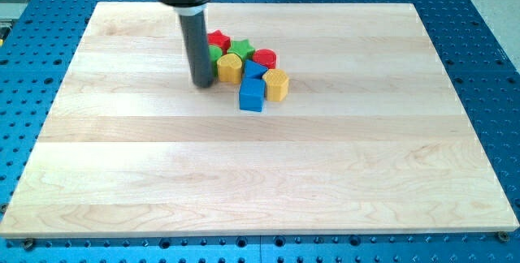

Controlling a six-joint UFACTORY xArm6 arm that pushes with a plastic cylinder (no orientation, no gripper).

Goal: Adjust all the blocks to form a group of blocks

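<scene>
While my tip [202, 84] rests in the wooden table's [325, 174] upper-middle part, no pincer fitted, beside the green cylinder, blue cube [252, 96] just beside the cluster.

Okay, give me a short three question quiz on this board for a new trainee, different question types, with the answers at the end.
1. True or false: my tip sits at the view's left edge of the block cluster.
2. Multiple choice: which block lies nearest the view's bottom? A) red star B) blue cube C) green star
3. Fill in: the wooden board rests on a ____ perforated table.

Key: 1 true; 2 B; 3 blue.
</scene>
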